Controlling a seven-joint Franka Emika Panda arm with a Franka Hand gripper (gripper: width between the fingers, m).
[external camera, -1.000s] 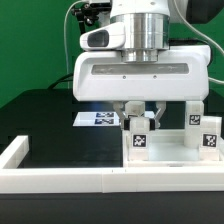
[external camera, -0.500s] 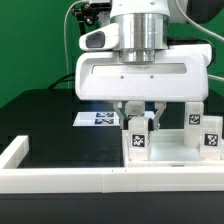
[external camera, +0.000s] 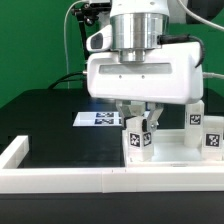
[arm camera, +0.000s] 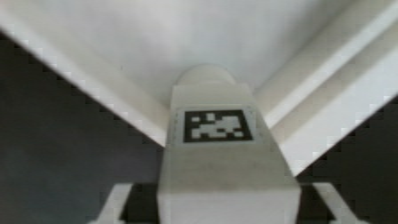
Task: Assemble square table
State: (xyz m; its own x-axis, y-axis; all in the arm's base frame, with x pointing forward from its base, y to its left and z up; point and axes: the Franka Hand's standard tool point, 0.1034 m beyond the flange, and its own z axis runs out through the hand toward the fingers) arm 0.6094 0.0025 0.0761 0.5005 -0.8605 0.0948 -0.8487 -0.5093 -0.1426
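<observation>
The black table [external camera: 50, 130] carried a long white rail [external camera: 60, 180] along its near edge and the marker board [external camera: 98, 118] farther back. The square tabletop slab [external camera: 175, 148] lay at the exterior view's right, against the rail, with tagged legs [external camera: 212, 135] standing upright on it. The gripper [external camera: 139, 125] was clamped on one upright white leg [arm camera: 217, 150] at the slab's corner.

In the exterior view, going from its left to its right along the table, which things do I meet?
White rail end → marker board → tagged leg held in the claw → upright tagged legs at the exterior view's right.
</observation>
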